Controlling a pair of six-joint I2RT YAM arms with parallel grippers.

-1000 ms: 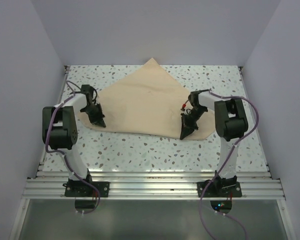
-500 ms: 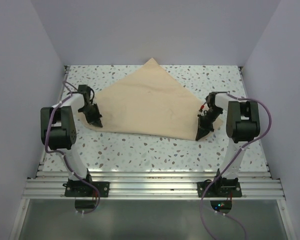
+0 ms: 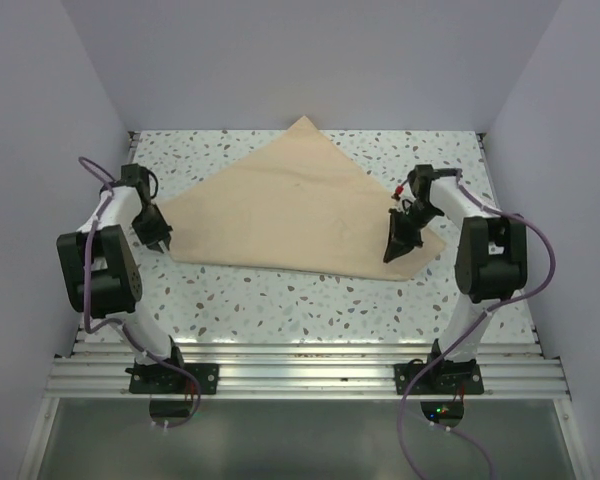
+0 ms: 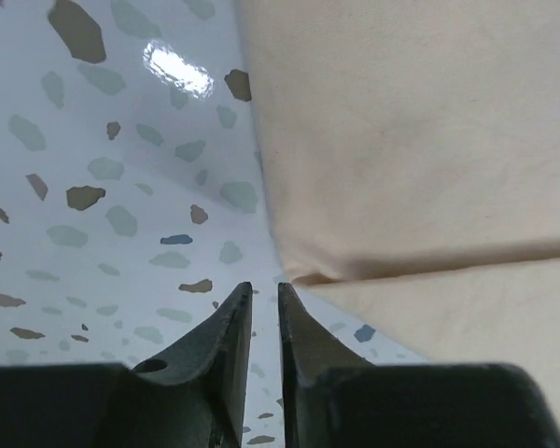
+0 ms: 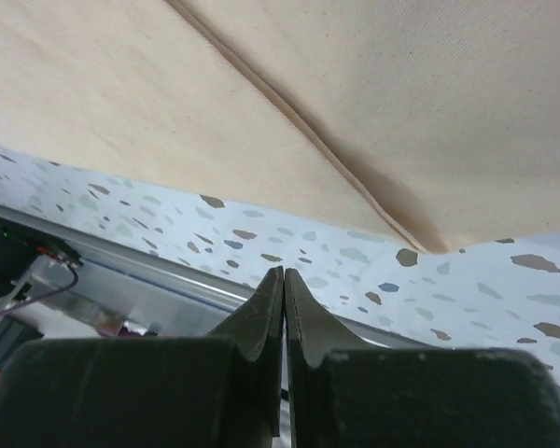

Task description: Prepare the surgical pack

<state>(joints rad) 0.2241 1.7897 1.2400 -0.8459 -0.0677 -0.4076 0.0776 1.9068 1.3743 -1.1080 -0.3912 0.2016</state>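
Surgical pack point(image 3: 300, 215) spread flat, table point(image 3: 280, 298) centre, one corner at 12 o'clock. Your left gripper point(image 4: 264, 291) at pack's 9 o'clock corner, jaws slightly parted, empty. Your right gripper point(image 5: 284, 274) at 4 o'clock, pinched closed.

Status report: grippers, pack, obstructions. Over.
Left gripper fingers barely apart, empty, at surgical pack left corner. Right gripper fingers shut, empty, over its right corner. Pack spread out on table. No obstruction seen.

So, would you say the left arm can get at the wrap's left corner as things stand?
Probably yes: the left gripper, jaws slightly apart, hangs just short of the corner of the surgical pack, with only bare table between.
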